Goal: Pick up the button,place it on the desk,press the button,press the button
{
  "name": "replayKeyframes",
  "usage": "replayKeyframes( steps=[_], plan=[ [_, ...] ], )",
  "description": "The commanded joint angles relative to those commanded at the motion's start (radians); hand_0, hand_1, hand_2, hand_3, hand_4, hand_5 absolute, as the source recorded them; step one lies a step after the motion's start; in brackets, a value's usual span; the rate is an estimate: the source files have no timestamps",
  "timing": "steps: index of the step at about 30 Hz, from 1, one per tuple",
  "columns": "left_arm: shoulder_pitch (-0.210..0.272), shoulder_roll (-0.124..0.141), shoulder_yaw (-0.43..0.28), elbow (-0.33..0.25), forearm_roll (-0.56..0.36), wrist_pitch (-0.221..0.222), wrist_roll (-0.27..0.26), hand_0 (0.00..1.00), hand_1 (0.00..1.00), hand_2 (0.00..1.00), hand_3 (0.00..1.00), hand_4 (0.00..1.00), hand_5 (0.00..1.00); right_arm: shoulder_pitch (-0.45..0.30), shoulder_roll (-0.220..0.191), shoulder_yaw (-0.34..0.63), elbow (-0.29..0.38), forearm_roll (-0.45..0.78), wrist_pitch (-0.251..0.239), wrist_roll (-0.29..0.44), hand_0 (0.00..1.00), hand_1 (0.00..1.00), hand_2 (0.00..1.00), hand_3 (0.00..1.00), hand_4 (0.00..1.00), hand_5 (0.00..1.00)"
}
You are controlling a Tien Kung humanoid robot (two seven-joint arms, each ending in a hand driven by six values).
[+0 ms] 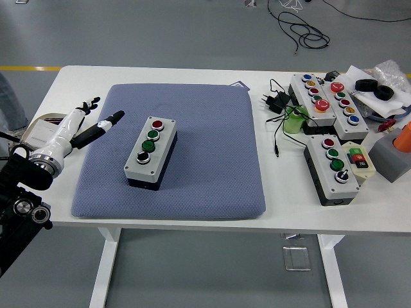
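A grey button box (pixel 150 153) with a red, two green and a black button lies on the blue-grey cushion (pixel 192 115) in the middle of the white table (pixel 160 76). My left hand (pixel 96 119) hovers at the cushion's left edge, fingers spread and empty, its thumb pointing toward the box about a hand's width away. My right arm is out of view.
More button boxes stand at the right: a long one (pixel 314 99), another beside it (pixel 345 106) and a smaller one (pixel 334 168) near the front. Black adapter and cables (pixel 276 102), a green object (pixel 294 122), tape rolls (pixel 376 88) and a grey block (pixel 393 157) crowd the right end.
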Motion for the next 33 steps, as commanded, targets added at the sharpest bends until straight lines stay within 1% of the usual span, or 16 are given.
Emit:
replayKeyframes(
  steps=[2,3,4,8,10,11,15,16,18,21,22,26,28,29,31,33],
  plan=[
    [-0.003,-0.003,0.008,0.002,0.046,-0.001,0.006,0.998,0.998,0.998,0.998,0.998,0.981,0.0,0.0,0.0,0.0,0.0,0.0,0.0,0.622,0.514,0.62,0.563,0.302,0.229],
    [-0.008,-0.011,0.019,0.006,0.085,0.005,0.021,0.998,0.998,0.998,0.998,0.998,0.981,0.001,0.0,0.0,0.0,-0.001,0.0,0.0,0.622,0.514,0.62,0.563,0.302,0.229],
    [-0.012,-0.018,0.029,0.01,0.13,0.011,0.035,0.998,0.998,0.998,0.998,0.998,0.936,0.001,-0.001,0.0,0.0,-0.001,0.0,0.001,0.62,0.515,0.62,0.563,0.303,0.229],
    [-0.033,-0.05,0.071,0.036,0.27,0.017,0.086,0.998,0.998,0.998,0.998,0.998,0.936,0.003,-0.002,-0.002,0.0,0.0,0.0,0.001,0.62,0.515,0.62,0.563,0.303,0.229],
    [-0.039,-0.064,0.088,0.045,0.282,0.007,0.1,0.998,0.998,0.998,0.998,0.998,0.947,0.004,-0.002,-0.001,0.0,-0.002,0.0,0.001,0.622,0.512,0.62,0.563,0.304,0.229],
    [-0.043,-0.076,0.101,0.055,0.28,-0.007,0.11,0.998,0.998,0.998,0.998,0.998,0.947,0.004,-0.002,-0.001,0.0,-0.003,0.0,0.001,0.622,0.512,0.62,0.563,0.304,0.229],
    [-0.051,-0.102,0.133,0.069,0.268,-0.033,0.13,0.998,0.998,0.998,0.998,0.998,0.947,0.006,-0.003,0.0,0.0,-0.005,0.001,0.001,0.622,0.512,0.62,0.563,0.304,0.229],
    [-0.051,-0.105,0.137,0.069,0.267,-0.034,0.132,0.998,0.998,0.998,0.998,0.998,0.947,0.006,-0.003,0.0,0.0,-0.005,0.001,0.001,0.62,0.51,0.62,0.563,0.304,0.228],
    [-0.056,-0.127,0.153,0.08,0.261,-0.042,0.141,0.998,0.998,0.998,0.998,0.998,0.947,0.006,-0.003,0.002,0.0,-0.008,0.0,0.001,0.62,0.51,0.62,0.563,0.304,0.228],
    [-0.064,-0.146,0.163,0.097,0.262,-0.044,0.148,0.998,0.998,0.998,0.998,0.998,0.947,0.007,-0.003,0.003,0.0,-0.01,0.0,0.001,0.62,0.51,0.62,0.563,0.304,0.228],
    [-0.07,-0.157,0.168,0.11,0.28,-0.034,0.152,0.998,0.998,0.998,0.998,0.998,0.938,0.008,-0.004,0.003,0.0,-0.012,0.0,0.0,0.625,0.508,0.62,0.563,0.304,0.228],
    [-0.082,-0.176,0.175,0.133,0.329,-0.023,0.167,0.998,0.998,0.998,0.998,0.998,0.938,0.009,-0.005,0.005,0.0,-0.013,-0.001,0.001,0.625,0.508,0.62,0.563,0.304,0.228],
    [-0.084,-0.179,0.176,0.136,0.335,-0.024,0.17,0.998,0.998,0.998,0.998,0.998,0.938,0.009,-0.005,0.006,0.0,-0.013,-0.001,0.001,0.625,0.508,0.62,0.563,0.304,0.228],
    [-0.086,-0.184,0.177,0.138,0.349,-0.031,0.179,0.998,0.998,0.998,0.998,0.998,0.909,0.009,-0.006,0.006,0.0,-0.014,-0.001,0.001,0.625,0.504,0.62,0.564,0.305,0.228],
    [-0.09,-0.193,0.181,0.143,0.388,-0.046,0.186,0.998,0.998,0.998,0.998,0.998,0.909,0.01,-0.006,0.007,0.0,-0.014,-0.001,0.001,0.625,0.504,0.62,0.564,0.305,0.228],
    [-0.093,-0.199,0.184,0.148,0.401,-0.055,0.186,0.998,0.998,0.998,0.998,0.998,0.909,0.01,-0.006,0.007,0.0,-0.015,-0.001,0.0,0.625,0.504,0.62,0.564,0.305,0.228]
  ],
)
